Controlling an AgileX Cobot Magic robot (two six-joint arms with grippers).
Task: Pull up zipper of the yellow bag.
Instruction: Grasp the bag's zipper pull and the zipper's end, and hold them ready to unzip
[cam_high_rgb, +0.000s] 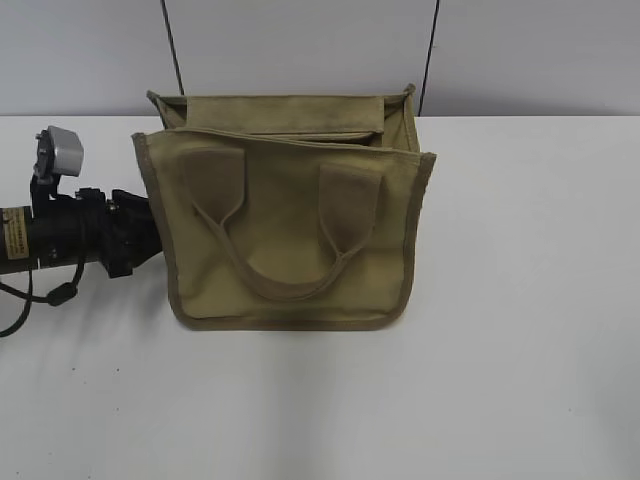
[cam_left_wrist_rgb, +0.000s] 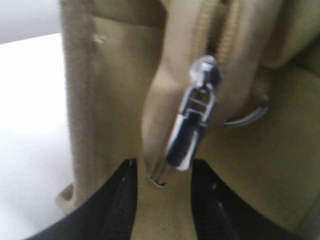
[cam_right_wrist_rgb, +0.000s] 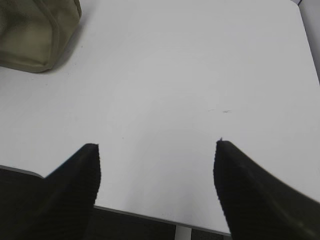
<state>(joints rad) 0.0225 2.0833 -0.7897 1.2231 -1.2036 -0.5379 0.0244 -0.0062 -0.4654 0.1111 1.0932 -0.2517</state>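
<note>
Leftmost, a black arm reaches along the white table (cam_high_rgb: 500, 380) to the yellow bag's (cam_high_rgb: 290, 240) side, under a pale grey wall; its yellow label is too small to read. Up close, the left gripper (cam_left_wrist_rgb: 160, 172) has its fingers (cam_left_wrist_rgb: 122, 200) parted around the zipper's (cam_left_wrist_rgb: 192, 120) silver pull, not pinching it. Off right, the right gripper (cam_right_wrist_rgb: 157, 147) gapes wide over bare tabletop.

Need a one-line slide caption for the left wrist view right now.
Open left gripper at the yellow bag's end, fingers flanking the silver zipper pull, not yet closed on it.
</note>
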